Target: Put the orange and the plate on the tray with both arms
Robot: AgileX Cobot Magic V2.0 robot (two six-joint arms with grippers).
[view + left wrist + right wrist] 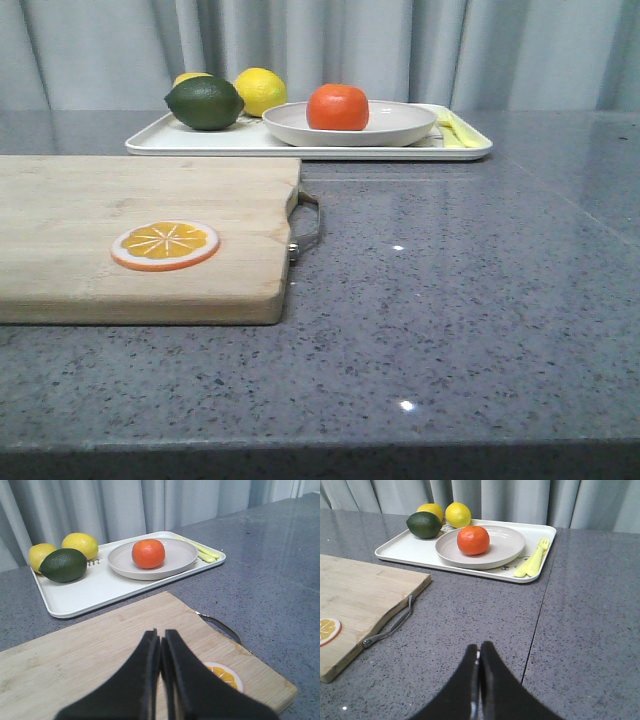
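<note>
We see the orange [337, 107] sitting in the plate [400, 128], and the plate sitting on the tray [200, 142] at the far side of the surface [460, 300]. So the job looks done to us.

Both claws hold nothing. The left claw [161, 652] is pressed together and hangs over the board [90, 655], near the orange slice [225, 675]. The right claw [479, 667] is pressed together too, over bare surface, well apart from the tray.

What could go wrong now? Not much, we think — but a few things. The orange is round, so a bump to the tray could make it roll off the plate. An avocado [205, 103] and two lemons [261, 90] sit just beside the plate, and a yellow fork [532, 560] lies on the tray next to the plate's other side. If a claw came back in, it could knock any of them — best that both stay away.
</note>
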